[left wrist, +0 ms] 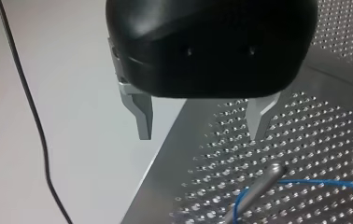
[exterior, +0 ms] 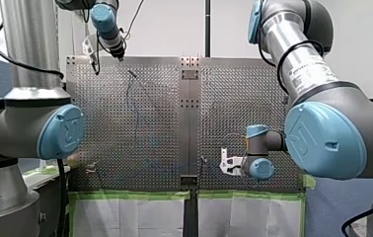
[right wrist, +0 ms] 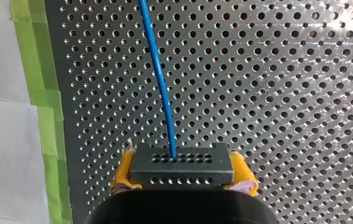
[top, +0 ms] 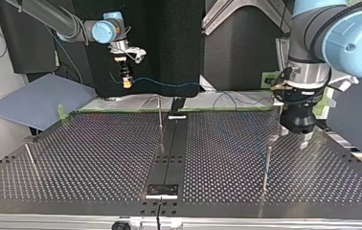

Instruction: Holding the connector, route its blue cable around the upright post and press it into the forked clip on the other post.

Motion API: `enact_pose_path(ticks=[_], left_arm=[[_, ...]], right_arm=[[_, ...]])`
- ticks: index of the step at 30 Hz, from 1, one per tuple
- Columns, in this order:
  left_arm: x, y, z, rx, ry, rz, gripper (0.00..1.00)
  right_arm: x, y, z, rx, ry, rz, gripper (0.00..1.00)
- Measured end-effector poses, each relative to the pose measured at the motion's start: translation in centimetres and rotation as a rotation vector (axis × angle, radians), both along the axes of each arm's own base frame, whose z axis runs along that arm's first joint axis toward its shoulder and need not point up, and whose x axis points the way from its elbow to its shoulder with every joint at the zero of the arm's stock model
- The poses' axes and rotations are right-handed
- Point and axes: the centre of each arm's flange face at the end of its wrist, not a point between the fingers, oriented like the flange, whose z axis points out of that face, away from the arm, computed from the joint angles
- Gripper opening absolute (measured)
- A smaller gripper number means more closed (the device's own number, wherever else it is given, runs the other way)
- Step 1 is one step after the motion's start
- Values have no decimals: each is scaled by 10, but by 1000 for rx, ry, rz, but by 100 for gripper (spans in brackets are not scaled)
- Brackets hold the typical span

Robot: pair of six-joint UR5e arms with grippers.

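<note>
Over the table, my left gripper is held wide open and empty, just above a post. The connector is clamped between the yellow pads of my right gripper, raised near the table's edge; its blue cable is seen running to that post

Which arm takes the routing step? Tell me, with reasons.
Right. My right gripper is shut on the connector, the blue cable trailing from it; my left gripper hangs open and empty near a post.
</note>
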Motion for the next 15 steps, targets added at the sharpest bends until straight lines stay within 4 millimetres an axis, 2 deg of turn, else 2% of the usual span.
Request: enact_pose_path(ticks=[6, 15], left_arm=[[-3, -7, -3, 51, -20, 5, 100], [-7, -13, -28, 131, -17, 35, 100]], right_arm=[[1, 0, 0, -3, -2, 1, 0], [1, 0, 0, -4, -2, 1, 0]])
